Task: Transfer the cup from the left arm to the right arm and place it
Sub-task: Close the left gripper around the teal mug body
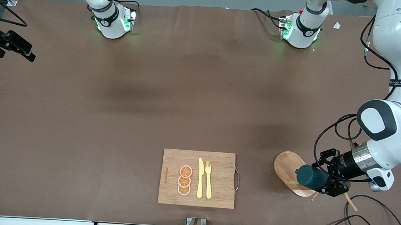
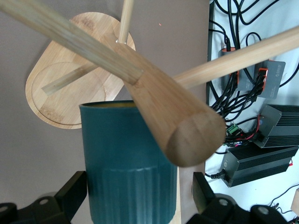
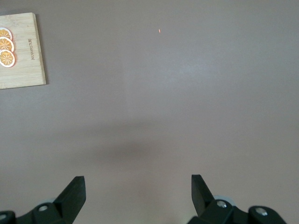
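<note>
Sitting on the wooden peg stand at the left arm's end of the table, the dark teal-green cup [image 1: 310, 177] with a ribbed lower wall lies tipped sideways in the front view, over the light wooden oval base [image 1: 289, 172] of that stand. A bit of its handle is visible in the front view, and a strip of its inside in the left wrist view.

Left gripper [image 1: 328, 177] is at the cup, black fingers [image 2: 70, 193] one on each side of the cup body [image 2: 128, 163]. Left wrist view shows the fingers spread with the cup between them; cannot tell whether the pads actually press the wall or sit just off it.

In the left wrist view, the thick rounded wooden post [image 2: 173, 116] of the stand crosses in front of the cup rim, with thinner wooden pegs [image 2: 70, 35] branching off it. Two peg tips poke out past the gripper in the front view.

Rectangular bamboo cutting board [image 1: 197, 178] with a metal handle lies well apart from the stand, toward the middle of the table and near the front camera. On it: three orange slices [image 1: 185, 180] in a column, and beside them a yellow plastic knife [image 1: 200, 178] and yellow plastic fork [image 1: 209, 179], side by side.

Right gripper [image 3: 138, 191] is at the left edge of the front view; its wrist view shows it up over bare brown table [image 3: 187, 93], fingers wide apart, holding nothing. Right arm waits.
</note>
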Controlling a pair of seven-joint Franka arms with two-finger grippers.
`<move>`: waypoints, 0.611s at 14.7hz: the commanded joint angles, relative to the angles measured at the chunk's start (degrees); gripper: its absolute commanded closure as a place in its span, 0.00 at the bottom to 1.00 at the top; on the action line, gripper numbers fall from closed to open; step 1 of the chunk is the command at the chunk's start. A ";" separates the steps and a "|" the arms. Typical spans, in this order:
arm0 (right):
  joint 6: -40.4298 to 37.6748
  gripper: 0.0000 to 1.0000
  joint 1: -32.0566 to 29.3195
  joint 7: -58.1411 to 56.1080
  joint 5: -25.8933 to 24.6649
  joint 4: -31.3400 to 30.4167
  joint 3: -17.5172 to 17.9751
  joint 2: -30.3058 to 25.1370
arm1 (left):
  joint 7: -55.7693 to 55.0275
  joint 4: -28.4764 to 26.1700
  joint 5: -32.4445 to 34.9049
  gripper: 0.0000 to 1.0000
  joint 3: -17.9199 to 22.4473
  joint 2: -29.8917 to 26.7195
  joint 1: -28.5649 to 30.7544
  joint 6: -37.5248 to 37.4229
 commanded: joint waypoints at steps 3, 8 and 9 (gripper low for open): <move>-0.32 0.00 -0.69 -0.27 0.39 -0.25 0.44 -0.50 | 0.01 1.11 -2.20 0.10 0.06 1.28 -0.16 0.81; -0.41 0.00 -0.69 -0.27 0.39 -0.25 0.36 -0.50 | 0.19 1.02 -2.20 0.15 0.06 1.45 -0.07 0.81; -0.41 0.00 -0.69 -0.27 0.39 -0.25 0.36 -0.50 | 0.19 1.11 -2.11 0.19 0.06 1.45 -0.07 0.81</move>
